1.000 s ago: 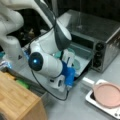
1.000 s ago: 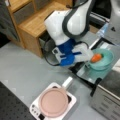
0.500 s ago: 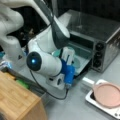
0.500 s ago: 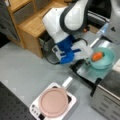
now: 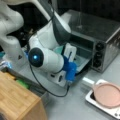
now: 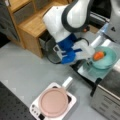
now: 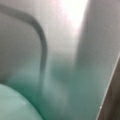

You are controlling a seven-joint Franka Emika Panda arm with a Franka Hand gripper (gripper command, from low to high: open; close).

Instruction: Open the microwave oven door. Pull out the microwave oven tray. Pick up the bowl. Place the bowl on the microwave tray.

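gripper (image 6: pixel 90 55) at bowl (image 6: pixel 106 60) rim, grip unclear | bowl on tray (image 6: pixel 91 72)

A grey bench (image 6: pixel 22 67) carries the silver microwave oven (image 5: pixel 100 37); a white hot plate (image 6: pixel 37 110) holding a pink pan (image 6: pixel 53 102); a wooden cabinet (image 6: pixel 35 25).

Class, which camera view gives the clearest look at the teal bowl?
A front view shows the bowl best: most of its round rim is visible, with an orange item inside, on the pulled-out tray. The wrist view catches only a teal edge. In a front view the arm hides it, leaving a teal sliver.
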